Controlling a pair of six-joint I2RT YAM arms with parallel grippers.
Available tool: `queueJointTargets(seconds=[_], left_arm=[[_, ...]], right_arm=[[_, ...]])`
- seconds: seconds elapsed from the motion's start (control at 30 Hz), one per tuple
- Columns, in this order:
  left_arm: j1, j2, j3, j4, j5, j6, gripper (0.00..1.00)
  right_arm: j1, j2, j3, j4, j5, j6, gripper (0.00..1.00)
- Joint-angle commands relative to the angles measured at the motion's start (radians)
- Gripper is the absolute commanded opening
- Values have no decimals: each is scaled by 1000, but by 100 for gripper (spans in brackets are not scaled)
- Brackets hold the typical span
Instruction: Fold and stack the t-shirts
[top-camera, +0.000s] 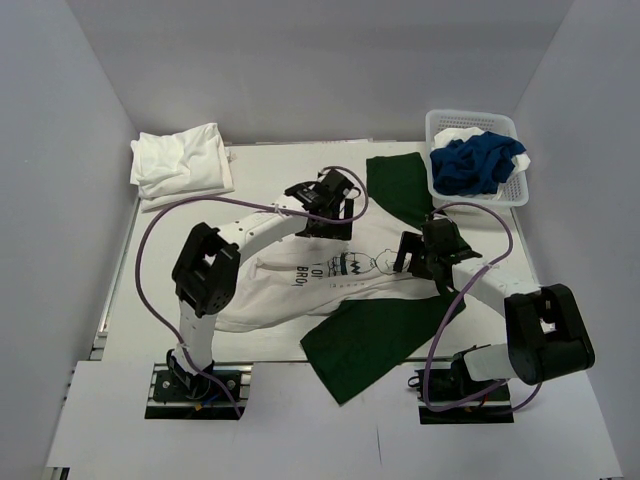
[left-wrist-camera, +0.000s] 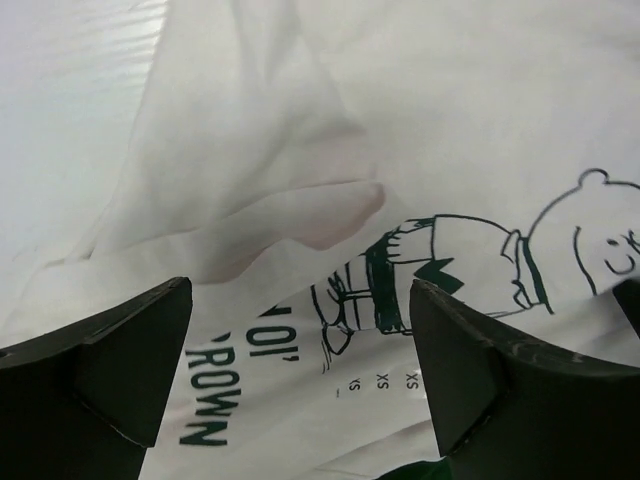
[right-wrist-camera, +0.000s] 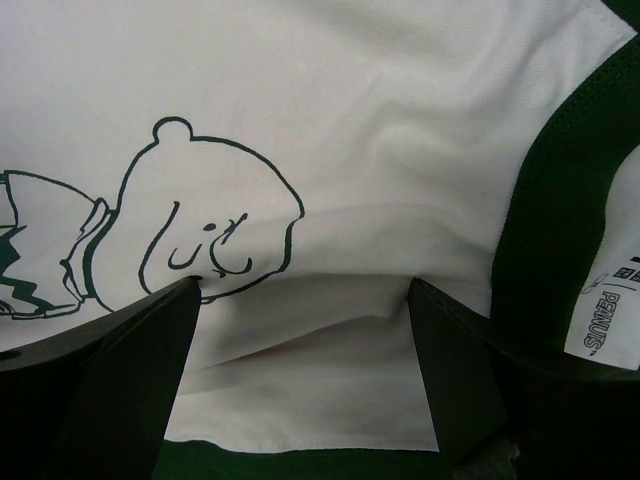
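A white t-shirt with a dark green cartoon figure and lettering (top-camera: 330, 272) lies spread in the middle of the table, its sleeves dark green. My left gripper (top-camera: 328, 203) is open over the printed shirt's far edge; its print (left-wrist-camera: 400, 285) shows between the fingers. My right gripper (top-camera: 425, 258) is open over the shirt's right side near the collar; the cartoon head (right-wrist-camera: 210, 235) and the dark collar band (right-wrist-camera: 555, 215) show. Folded white t-shirts (top-camera: 182, 163) lie at the far left. A royal blue t-shirt (top-camera: 478, 163) fills the basket.
A white plastic mesh basket (top-camera: 436, 128) stands at the far right corner. One green sleeve of the printed shirt sticks out behind it. Grey walls close in the left, back and right sides.
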Motion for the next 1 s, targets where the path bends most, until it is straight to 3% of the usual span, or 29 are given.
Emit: queueJointTargets(seconds=[0.0,0.13,0.43,0.6,0.67,0.77,0.87,0.9,0.97], left_arm=[[13,3,9,120,160,173,99],[13,-23,-86,221,261,353,98],[23,12,-171,362,204,465,84],[23,12,-205,428,256,494,82],[23,12,-205,439,279,503,77],[23,12,-205,439,318,513,54],[23,12,-205,430,329,522,10],[23,12,-205,430,291,508,1],[23,12,-205,418,231,488,0]], right_arm=[[-4,22,6,12,0,3,90],[-5,37,14,4,6,0,90],[-5,58,22,-8,2,0,90],[-5,65,25,-14,-3,-3,90],[-5,71,29,-17,2,-5,90],[-4,71,33,-22,2,-5,90],[-7,74,34,-23,5,-5,90],[-5,80,36,-23,8,-2,90],[-5,83,39,-33,24,0,90]])
